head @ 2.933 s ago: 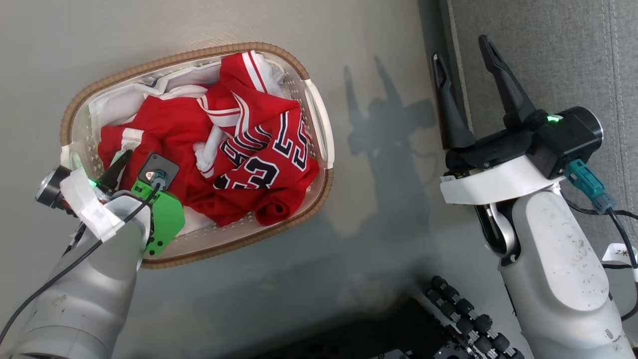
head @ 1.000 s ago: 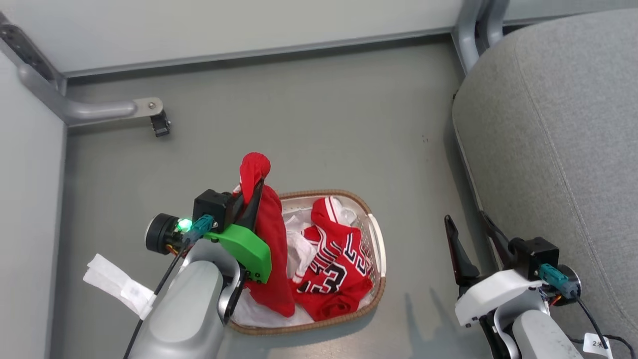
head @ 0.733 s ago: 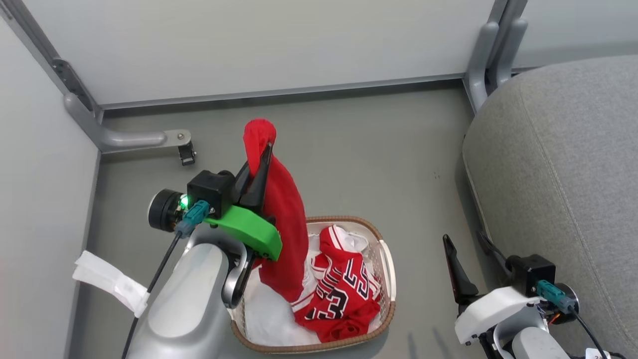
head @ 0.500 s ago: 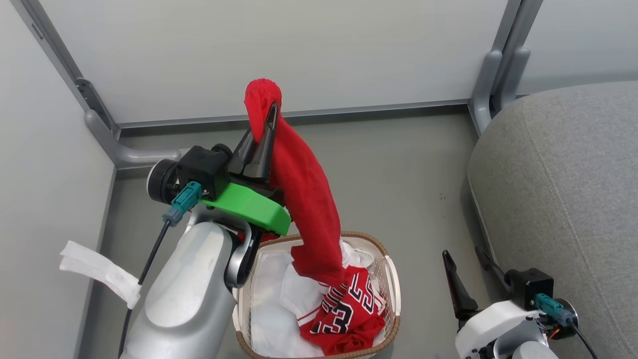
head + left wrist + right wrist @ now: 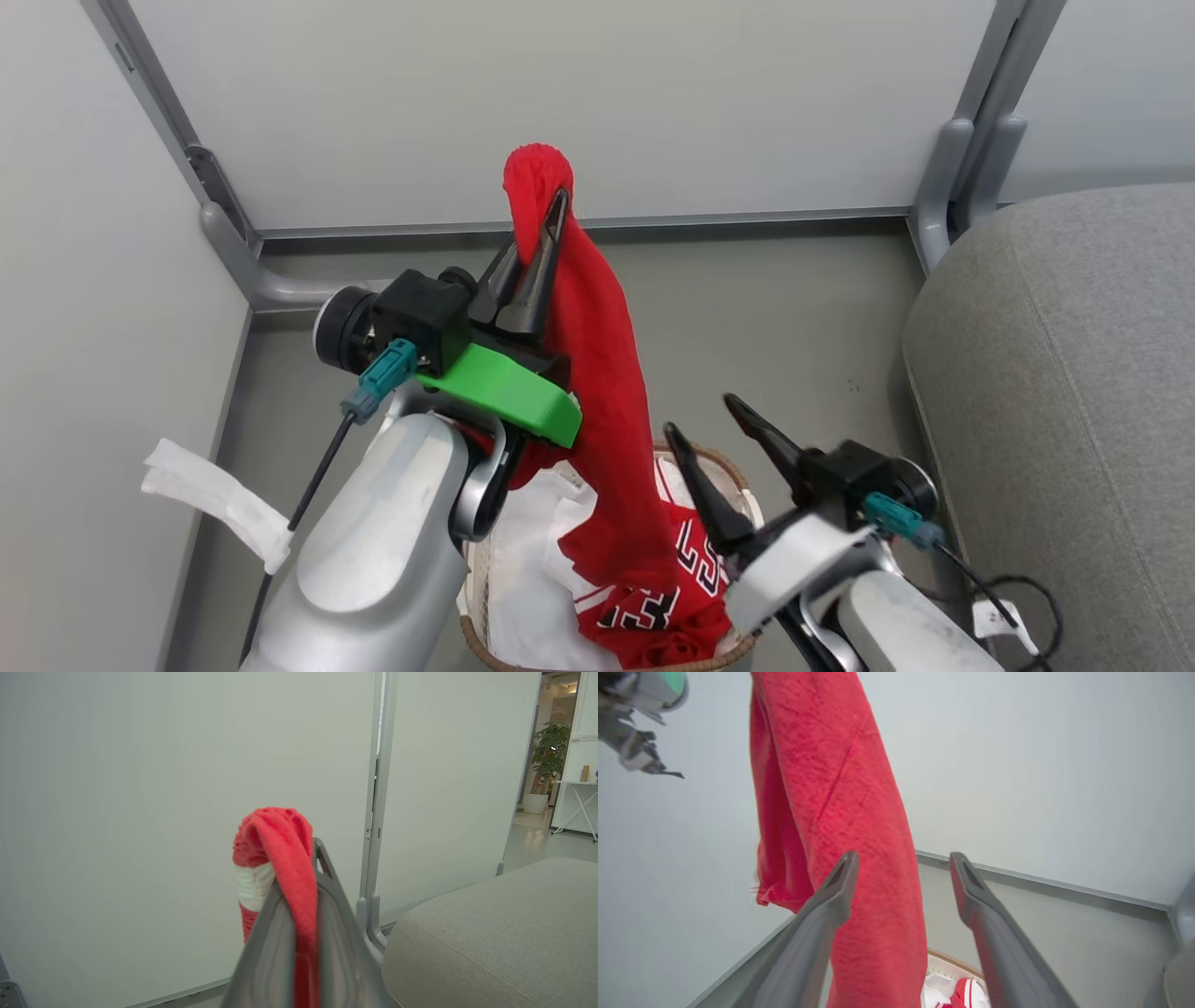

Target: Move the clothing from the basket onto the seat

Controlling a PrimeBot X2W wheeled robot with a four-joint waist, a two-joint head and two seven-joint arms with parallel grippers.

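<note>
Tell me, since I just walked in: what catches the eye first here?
A long red garment hangs from the shut left tool, above the basket. A lettered jersey lies in the basket; the open right tool stands beside the hanging cloth, near the grey seat.

This reads as a partitioned test bay inside an office or lab building, dressed with a few household things. Plain pale wall panels (image 5: 560,103) on grey metal posts (image 5: 971,149) close it off at twelve and nine o'clock of the head view, meeting a smooth grey floor (image 5: 775,317). A large grey fabric-upholstered seat (image 5: 1074,392) stands at three o'clock. An oval cream plastic laundry basket with a brown woven rim (image 5: 495,656) sits on the floor at six o'clock. At two o'clock of the left wrist view, an opening past the panels shows a tall green potted plant (image 5: 549,756), a white folding table (image 5: 581,802) and a glossy pale hall floor (image 5: 528,844).
</note>
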